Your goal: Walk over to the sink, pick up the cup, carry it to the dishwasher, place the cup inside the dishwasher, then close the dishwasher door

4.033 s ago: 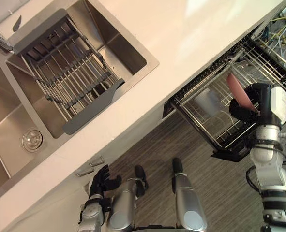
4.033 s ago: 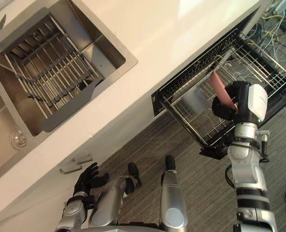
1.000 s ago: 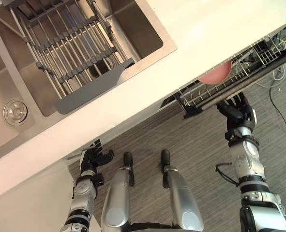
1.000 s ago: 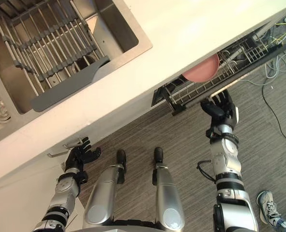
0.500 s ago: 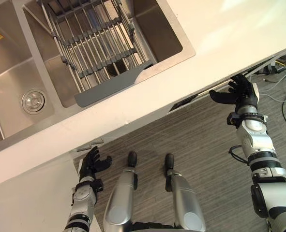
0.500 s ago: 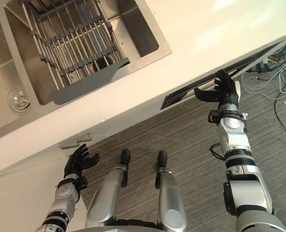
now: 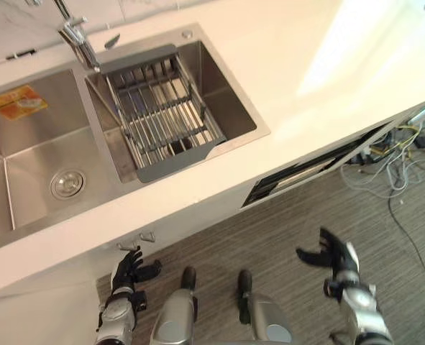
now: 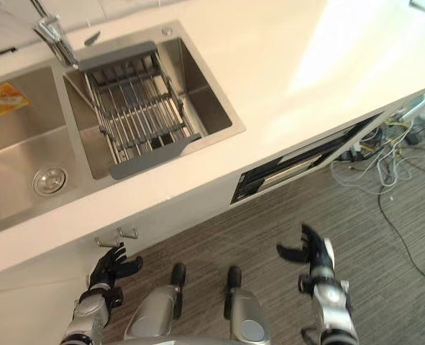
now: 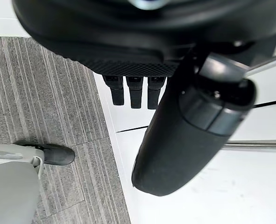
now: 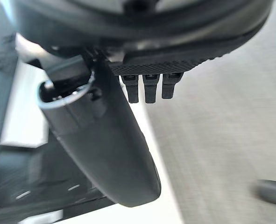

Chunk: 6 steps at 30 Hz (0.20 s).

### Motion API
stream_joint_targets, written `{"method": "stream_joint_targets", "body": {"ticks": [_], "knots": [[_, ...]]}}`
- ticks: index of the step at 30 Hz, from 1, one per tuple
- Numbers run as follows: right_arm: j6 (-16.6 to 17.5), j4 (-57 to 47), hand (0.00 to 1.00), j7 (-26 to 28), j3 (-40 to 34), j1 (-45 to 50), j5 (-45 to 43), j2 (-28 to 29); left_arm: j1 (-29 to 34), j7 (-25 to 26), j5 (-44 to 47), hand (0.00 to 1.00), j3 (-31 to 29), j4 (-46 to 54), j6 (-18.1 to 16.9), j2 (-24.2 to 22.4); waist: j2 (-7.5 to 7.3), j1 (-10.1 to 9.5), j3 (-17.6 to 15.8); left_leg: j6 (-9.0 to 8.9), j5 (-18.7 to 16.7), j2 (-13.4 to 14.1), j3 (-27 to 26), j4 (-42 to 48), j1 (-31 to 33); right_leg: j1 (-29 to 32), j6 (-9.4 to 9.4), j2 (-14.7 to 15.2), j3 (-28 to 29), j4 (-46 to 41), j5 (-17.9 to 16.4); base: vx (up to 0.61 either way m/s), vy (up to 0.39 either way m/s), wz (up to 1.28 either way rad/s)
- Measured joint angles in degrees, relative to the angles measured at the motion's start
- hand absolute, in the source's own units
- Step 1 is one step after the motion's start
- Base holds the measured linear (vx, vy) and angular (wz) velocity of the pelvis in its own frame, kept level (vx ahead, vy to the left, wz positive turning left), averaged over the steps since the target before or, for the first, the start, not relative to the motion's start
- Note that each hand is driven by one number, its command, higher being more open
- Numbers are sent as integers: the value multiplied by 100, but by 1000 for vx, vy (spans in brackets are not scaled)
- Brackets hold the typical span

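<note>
Dishwasher door point(image 7: 309, 171), under the pale countertop point(image 7: 305, 65) beside the sink point(image 7: 25, 162), looks shut, with a dark slit along its top. The cup is in neither hand (behind that door, I judge). Right hand point(image 7: 332, 253) hangs apart from the door, fingers spread; left hand point(image 7: 129, 267) is loose and empty. No need to press on the upper edge any more. Orange sticker point(image 7: 16, 102): print too small to read.
</note>
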<state>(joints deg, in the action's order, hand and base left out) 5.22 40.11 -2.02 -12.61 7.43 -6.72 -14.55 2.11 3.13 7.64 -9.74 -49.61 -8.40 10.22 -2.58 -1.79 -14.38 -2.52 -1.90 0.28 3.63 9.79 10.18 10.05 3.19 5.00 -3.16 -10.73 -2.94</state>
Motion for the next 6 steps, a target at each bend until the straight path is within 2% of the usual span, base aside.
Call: {"method": "stream_joint_targets", "body": {"ticks": [2,6], "knots": [[1,122,90,78,-177,333,12,179,170,-80,-94,90,-8,-66,48,0,-23,17,235,2,1,9,-39,-146,-192,-147,15,16,23,78,-5,51,21,-6],[1,235,90,211,-338,555,0,376,423,-264,-223,90,5,-74,53,-22,-21,13,478,7,5,22,-97,-293,-412,-323,24,19,65,172,-1,30,11,-7]]}}
